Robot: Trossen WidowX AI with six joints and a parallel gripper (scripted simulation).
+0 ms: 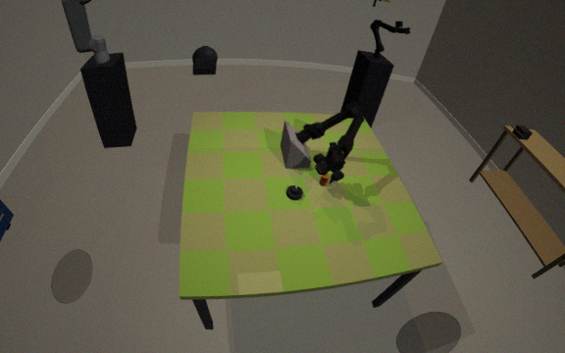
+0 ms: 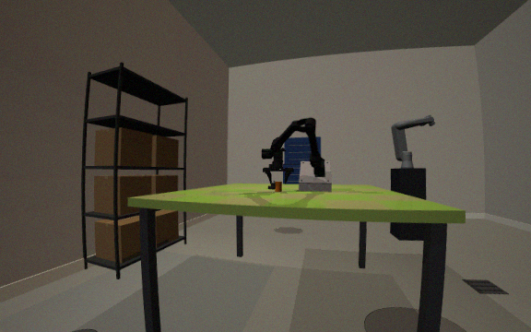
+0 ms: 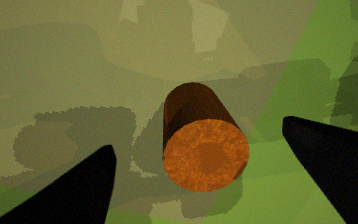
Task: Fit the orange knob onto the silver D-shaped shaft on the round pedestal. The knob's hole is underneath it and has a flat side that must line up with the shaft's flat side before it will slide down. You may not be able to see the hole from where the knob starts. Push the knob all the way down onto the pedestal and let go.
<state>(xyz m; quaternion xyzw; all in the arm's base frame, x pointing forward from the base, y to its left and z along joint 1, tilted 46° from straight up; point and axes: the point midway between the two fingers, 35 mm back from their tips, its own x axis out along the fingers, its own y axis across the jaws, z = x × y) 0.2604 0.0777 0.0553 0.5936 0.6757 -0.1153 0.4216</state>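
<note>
The orange knob (image 1: 324,180) (image 2: 278,186) (image 3: 205,155) stands upright on the table, its round top facing the wrist camera. Its underside and hole are hidden. My gripper (image 1: 329,175) (image 2: 278,180) (image 3: 198,138) is open and points down just above the knob, with nothing held. In the wrist view the knob lies between the two spread fingers, nearer the right one. The round black pedestal (image 1: 294,193) (image 2: 271,187) stands a short way left of the knob in the top view. Its small shaft (image 1: 296,187) sticks up; the flat side is too small to make out.
A grey wedge-shaped block (image 1: 294,149) (image 2: 315,186) stands at the arm's base, behind the pedestal in the top view. The table (image 1: 253,227) (image 2: 362,209) has a green and tan checkered top, with shadows of the arm across it.
</note>
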